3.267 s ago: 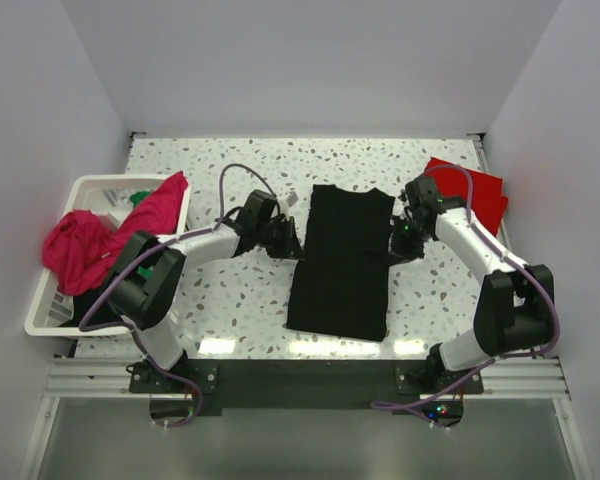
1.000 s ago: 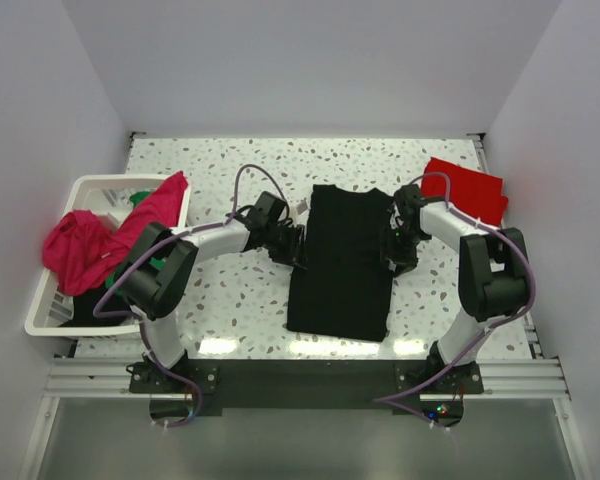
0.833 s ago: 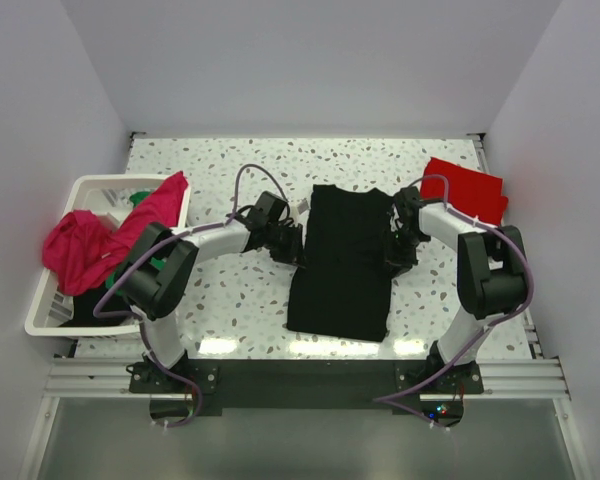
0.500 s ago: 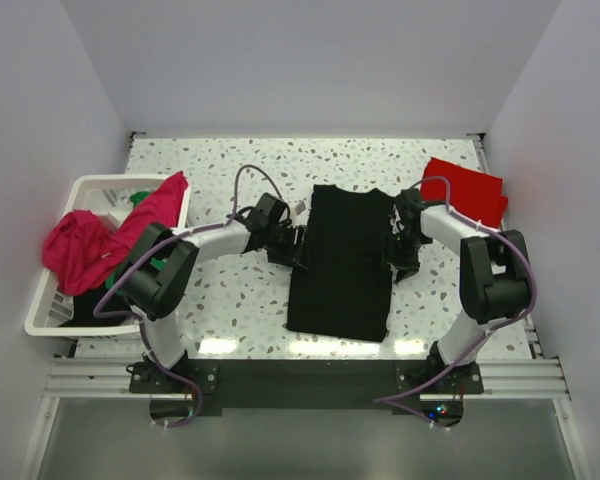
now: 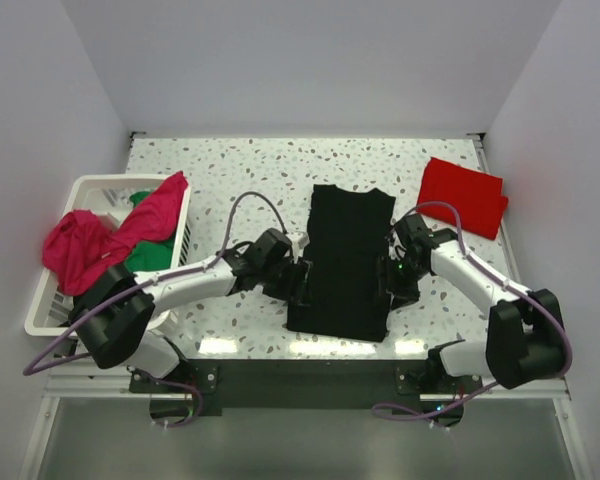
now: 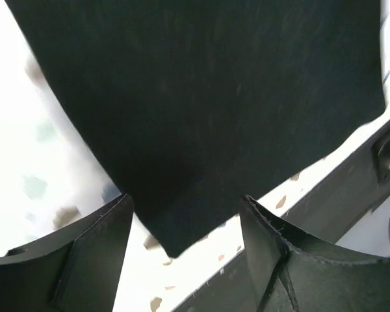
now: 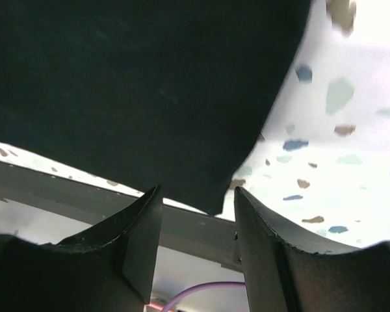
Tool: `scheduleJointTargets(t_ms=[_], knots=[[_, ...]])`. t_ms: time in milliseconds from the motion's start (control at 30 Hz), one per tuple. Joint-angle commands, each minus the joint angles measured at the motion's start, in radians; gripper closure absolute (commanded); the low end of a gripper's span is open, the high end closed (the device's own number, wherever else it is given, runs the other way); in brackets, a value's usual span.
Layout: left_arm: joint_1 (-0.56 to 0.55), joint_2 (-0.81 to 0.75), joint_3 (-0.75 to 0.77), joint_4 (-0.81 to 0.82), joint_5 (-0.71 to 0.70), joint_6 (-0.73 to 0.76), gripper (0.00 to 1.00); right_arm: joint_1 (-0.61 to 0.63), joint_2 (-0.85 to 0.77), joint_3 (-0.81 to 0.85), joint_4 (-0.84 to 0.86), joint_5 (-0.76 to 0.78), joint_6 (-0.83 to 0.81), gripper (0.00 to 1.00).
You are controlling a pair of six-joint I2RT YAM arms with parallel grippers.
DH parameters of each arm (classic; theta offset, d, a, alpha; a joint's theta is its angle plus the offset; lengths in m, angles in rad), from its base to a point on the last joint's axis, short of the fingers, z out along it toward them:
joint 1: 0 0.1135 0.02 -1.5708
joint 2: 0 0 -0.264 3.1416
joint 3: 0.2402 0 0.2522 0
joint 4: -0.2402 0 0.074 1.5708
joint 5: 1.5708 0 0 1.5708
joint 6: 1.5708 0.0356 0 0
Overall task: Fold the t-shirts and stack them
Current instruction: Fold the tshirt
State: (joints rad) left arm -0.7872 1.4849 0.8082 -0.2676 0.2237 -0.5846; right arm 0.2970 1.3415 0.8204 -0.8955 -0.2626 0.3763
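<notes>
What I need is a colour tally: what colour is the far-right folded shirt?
Red; the folded shirt shows best in the top view.

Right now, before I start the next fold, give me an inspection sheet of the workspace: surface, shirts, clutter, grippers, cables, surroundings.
Surface: speckled table, flat and evenly lit.
Job's things: black t-shirt folded into a long strip at centre; red t-shirt folded at far right; pink t-shirt draped over the basket's rim; green t-shirt inside it.
Clutter: white laundry basket at the left edge; nothing else seen.
Grippers: left gripper open at the black shirt's near left corner; right gripper open at its near right corner; neither seen clamping cloth.
Cables: purple cable arcs above each arm, off the shirts.
Surroundings: plain white walls; metal rail at near edge.
</notes>
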Motion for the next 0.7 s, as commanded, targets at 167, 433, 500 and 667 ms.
scheduleJointTargets(t_ms=[167, 433, 500, 667], knots=[[-0.049, -0.078, -0.135, -0.033, -0.083, -0.153, 0.33, 0.025, -0.184, -0.228, 0.012, -0.030, 0.210, 0.53], [-0.053, -0.092, -0.152, -0.056, -0.115, -0.199, 0.35, 0.060, -0.214, -0.300, 0.081, -0.020, 0.297, 0.56], [-0.053, -0.084, -0.156, -0.048, -0.109, -0.202, 0.35, 0.070, -0.197, -0.305, 0.102, -0.012, 0.308, 0.57], [-0.055, -0.069, -0.158, -0.048, -0.087, -0.216, 0.39, 0.105, -0.145, -0.316, 0.168, -0.006, 0.326, 0.58]])
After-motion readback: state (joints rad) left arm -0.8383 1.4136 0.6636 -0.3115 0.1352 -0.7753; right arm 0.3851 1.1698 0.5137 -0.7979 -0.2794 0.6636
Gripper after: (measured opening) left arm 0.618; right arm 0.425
